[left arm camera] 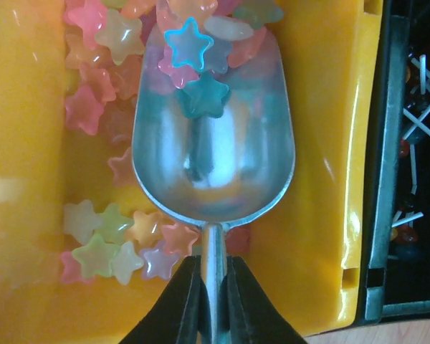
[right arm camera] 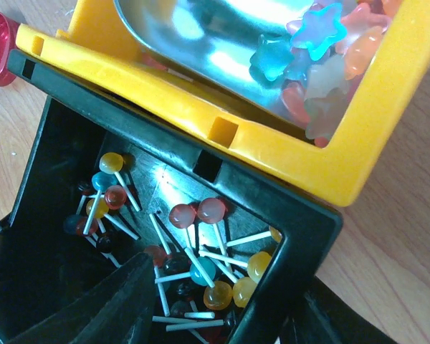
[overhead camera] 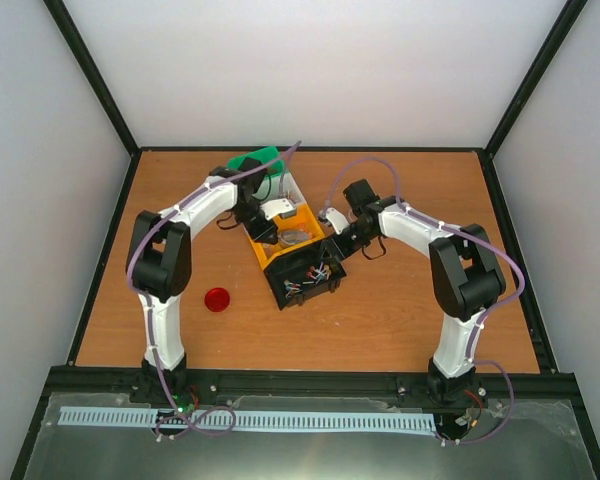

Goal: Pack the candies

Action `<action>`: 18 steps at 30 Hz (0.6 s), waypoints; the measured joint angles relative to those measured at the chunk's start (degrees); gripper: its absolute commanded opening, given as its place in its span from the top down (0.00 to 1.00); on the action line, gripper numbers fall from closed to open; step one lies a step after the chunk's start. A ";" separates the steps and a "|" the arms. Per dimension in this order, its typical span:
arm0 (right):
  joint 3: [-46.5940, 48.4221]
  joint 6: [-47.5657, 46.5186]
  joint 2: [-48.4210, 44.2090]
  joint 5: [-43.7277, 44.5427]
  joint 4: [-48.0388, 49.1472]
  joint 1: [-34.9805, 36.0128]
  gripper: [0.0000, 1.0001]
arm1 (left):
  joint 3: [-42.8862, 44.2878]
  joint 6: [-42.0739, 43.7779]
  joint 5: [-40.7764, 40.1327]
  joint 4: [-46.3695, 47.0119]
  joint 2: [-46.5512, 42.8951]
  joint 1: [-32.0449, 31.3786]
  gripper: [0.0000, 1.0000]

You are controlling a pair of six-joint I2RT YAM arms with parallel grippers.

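Several candies (left arm camera: 201,97) at the far lip of the scoop (left arm camera: 215,158), with more heaped beyond it and beside the handle in the orange bin (left arm camera: 330,179). Clamps the scoop's thin handle in the left gripper (left arm camera: 213,279), jaws narrow. Points the scoop's long axis straight away from the wrist, into the pile ahead. Calls, probably, for a push forward, then a lift. Spreads the right gripper (right arm camera: 218,312) partway astride a corner of the black bin (right arm camera: 36,201) of lollipops (right arm camera: 201,211); cannot tell whether touching. Puts the left arm nearer the candies.
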 measured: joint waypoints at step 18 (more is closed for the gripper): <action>0.02 -0.28 0.13 -0.20 -0.07 0.04 0.52 | -27.28 -4.00 13.68 27.23 -13.31 7.26 0.99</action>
